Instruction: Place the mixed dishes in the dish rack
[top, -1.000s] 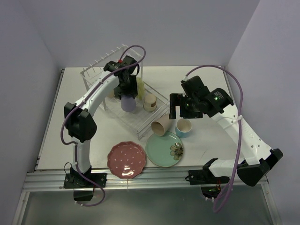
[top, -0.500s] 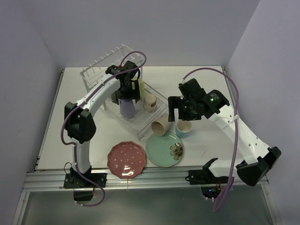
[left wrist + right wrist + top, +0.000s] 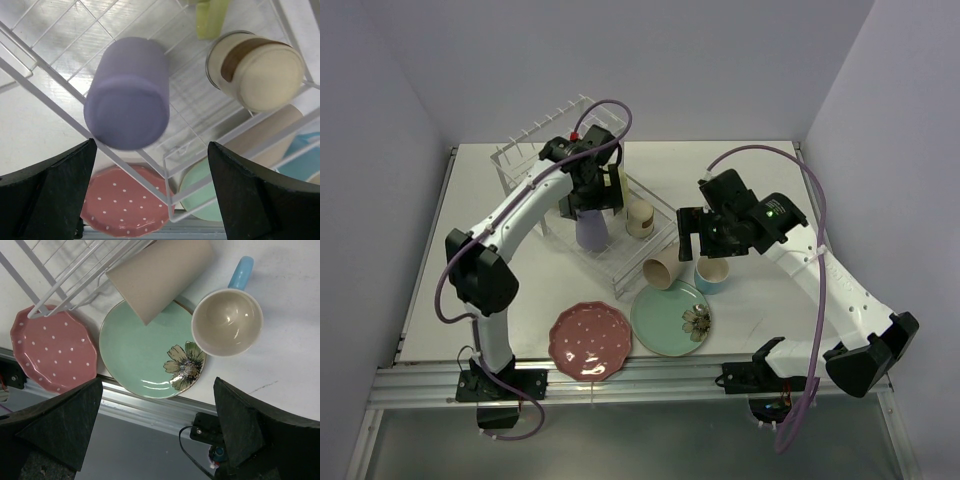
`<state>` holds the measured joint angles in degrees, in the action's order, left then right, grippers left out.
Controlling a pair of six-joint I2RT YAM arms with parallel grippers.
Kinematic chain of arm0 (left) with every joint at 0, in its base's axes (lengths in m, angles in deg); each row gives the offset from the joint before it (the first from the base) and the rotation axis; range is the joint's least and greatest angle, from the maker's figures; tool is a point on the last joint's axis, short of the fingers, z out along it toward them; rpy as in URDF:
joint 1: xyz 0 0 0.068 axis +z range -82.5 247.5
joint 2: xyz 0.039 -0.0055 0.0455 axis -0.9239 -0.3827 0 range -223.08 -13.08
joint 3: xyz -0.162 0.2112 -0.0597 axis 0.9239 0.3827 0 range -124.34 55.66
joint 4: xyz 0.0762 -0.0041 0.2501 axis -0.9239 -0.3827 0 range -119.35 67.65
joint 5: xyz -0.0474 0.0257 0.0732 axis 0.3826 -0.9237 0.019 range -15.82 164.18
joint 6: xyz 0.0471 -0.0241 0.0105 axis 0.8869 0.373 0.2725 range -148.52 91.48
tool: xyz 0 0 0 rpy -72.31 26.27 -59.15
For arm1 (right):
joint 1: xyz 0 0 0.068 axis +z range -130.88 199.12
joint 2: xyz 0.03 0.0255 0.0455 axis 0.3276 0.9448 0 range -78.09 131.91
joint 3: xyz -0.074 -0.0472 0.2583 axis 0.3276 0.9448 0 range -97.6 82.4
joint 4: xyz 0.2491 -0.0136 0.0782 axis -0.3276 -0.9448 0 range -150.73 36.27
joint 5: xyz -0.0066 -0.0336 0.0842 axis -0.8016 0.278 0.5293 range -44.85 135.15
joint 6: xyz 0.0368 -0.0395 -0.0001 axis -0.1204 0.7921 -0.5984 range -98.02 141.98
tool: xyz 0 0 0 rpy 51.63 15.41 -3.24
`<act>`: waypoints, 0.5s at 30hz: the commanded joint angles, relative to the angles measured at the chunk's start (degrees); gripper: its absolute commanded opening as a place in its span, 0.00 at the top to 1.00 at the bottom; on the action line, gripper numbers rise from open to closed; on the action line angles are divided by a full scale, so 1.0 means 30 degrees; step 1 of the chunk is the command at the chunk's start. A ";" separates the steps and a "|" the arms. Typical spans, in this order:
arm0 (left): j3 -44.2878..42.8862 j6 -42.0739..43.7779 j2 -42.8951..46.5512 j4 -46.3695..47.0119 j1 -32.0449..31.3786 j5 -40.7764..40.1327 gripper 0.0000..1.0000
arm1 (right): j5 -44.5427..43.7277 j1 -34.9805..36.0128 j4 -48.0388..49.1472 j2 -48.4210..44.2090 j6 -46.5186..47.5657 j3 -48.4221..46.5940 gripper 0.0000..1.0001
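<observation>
Left wrist view: the top edge is cutting off the yellow cup (image 3: 210, 17) and the bottom edge is clipping the pink dotted plate (image 3: 122, 207). Right wrist view: the frame is cropping the beige cup (image 3: 160, 275).

White counter (image 3: 760, 170) carrying a white wire rack (image 3: 625, 280) at back left. At the front edge, a pink plate (image 3: 590, 341) sits just beside a green plate (image 3: 665, 320). Behind them, a beige cup (image 3: 663, 270) lies on its side beside an upright blue cup (image 3: 712, 272).
</observation>
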<state>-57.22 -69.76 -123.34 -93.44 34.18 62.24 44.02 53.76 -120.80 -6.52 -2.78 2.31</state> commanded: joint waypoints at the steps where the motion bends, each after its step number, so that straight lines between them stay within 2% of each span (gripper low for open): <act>1: -0.0869 -0.0844 0.1536 -0.0531 -0.0464 -0.0384 0.01 | -0.0387 0.0145 0.0705 -0.0537 0.0399 0.0126 0.00; 3: -0.1219 -0.1049 0.1917 -0.0853 -0.0757 -0.0704 0.01 | -0.0328 0.0145 0.0793 -0.0682 0.0428 0.0184 0.00; 6: -0.1863 -0.1284 0.2912 -0.0504 -0.0934 -0.1202 0.15 | -0.0415 0.0145 0.0852 -0.0888 0.0400 0.0331 0.00; 7: -0.2126 -0.1111 0.3176 -0.0271 -0.0905 -0.1349 0.33 | -0.0445 0.0145 0.0852 -0.0917 0.0399 0.0360 0.00; 9: -0.3293 -0.0963 0.3383 0.0257 -0.0672 -0.1526 0.58 | -0.0474 0.0146 0.0823 -0.1093 0.0457 0.0360 0.00; 10: -0.3707 -0.0760 0.3325 0.0433 -0.0119 -0.1178 0.83 | -0.0503 0.0145 0.0707 -0.1122 0.0458 0.0331 0.00; 11: -0.4059 -0.0700 0.3209 0.0580 0.0263 -0.0798 0.94 | -0.0562 0.0145 0.0648 -0.1180 0.0516 0.0302 0.00; 12: -0.4527 -0.0699 0.3150 0.0958 0.0615 -0.0388 1.00 | -0.0620 0.0145 0.0589 -0.1239 0.0546 0.0244 0.00; 15: -0.4123 -0.0844 0.3237 0.2245 0.2343 0.1838 1.00 | -0.0855 0.0145 0.0325 -0.1269 0.0604 0.0068 0.00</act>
<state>-68.70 -72.18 -115.18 -91.15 36.76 63.09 43.41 53.76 -120.28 -8.69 -2.08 3.29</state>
